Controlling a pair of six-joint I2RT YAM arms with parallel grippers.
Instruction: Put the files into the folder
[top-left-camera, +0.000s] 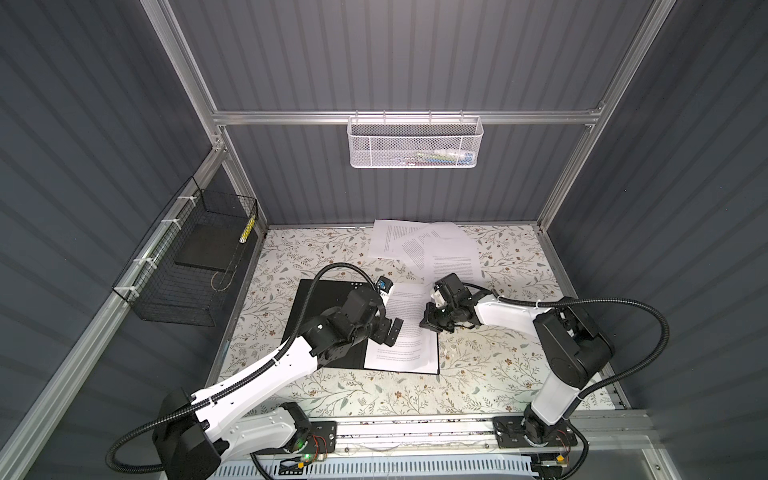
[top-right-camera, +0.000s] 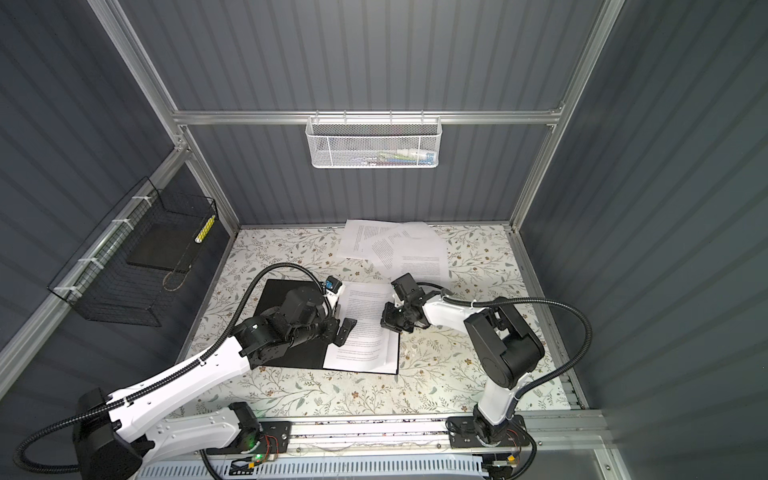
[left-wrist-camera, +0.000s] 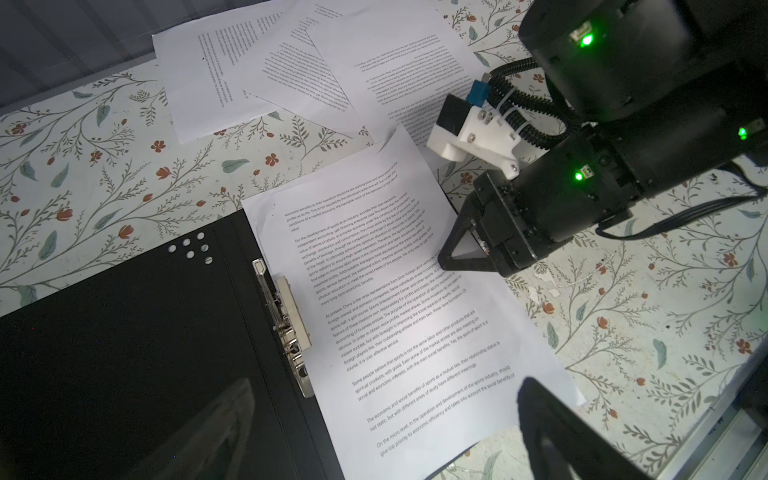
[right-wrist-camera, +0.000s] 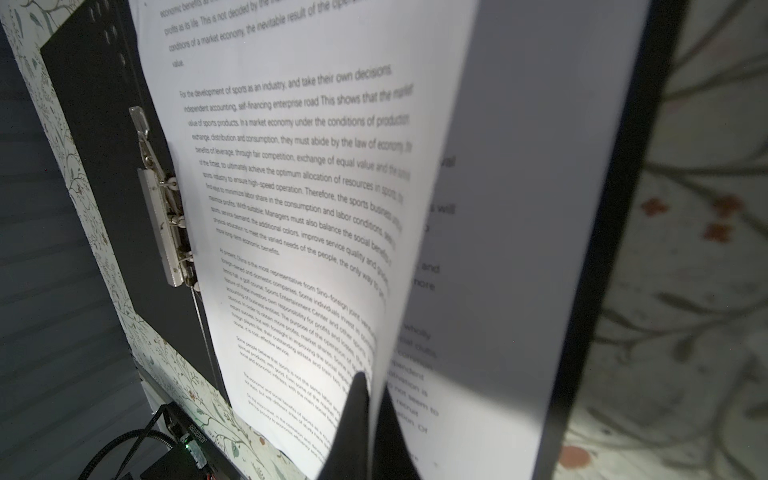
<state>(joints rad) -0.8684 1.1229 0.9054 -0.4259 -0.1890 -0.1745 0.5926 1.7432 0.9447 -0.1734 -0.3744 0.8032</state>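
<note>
sheet (right-wrist-camera: 291, 208) edge between right jaws

**Fixtures Surrounding the Work Surface**

Both top views show a table (top-left-camera: 332, 395) covered in a pale print of leafy sprigs and small red-brown flowers. Grey ribbed walls (top-left-camera: 415, 54) enclose it on 3 sides, set in an aluminium frame (top-left-camera: 291, 117). A white mesh basket (top-left-camera: 374, 141) hangs from the rear crossbar; the coloured items (top-left-camera: 440, 158) in its base are too small to identify. A black wire basket (top-left-camera: 174, 309) is fixed to the left rail by 4 white ties (top-left-camera: 186, 200). It holds a dark flat slab (top-left-camera: 208, 247), a yellow patterned stick (top-left-camera: 248, 231) and a thin loop of cord (top-left-camera: 220, 280). Along the near edge run a metal rail (top-left-camera: 415, 428) and a white slotted duct (top-left-camera: 374, 467).
</note>
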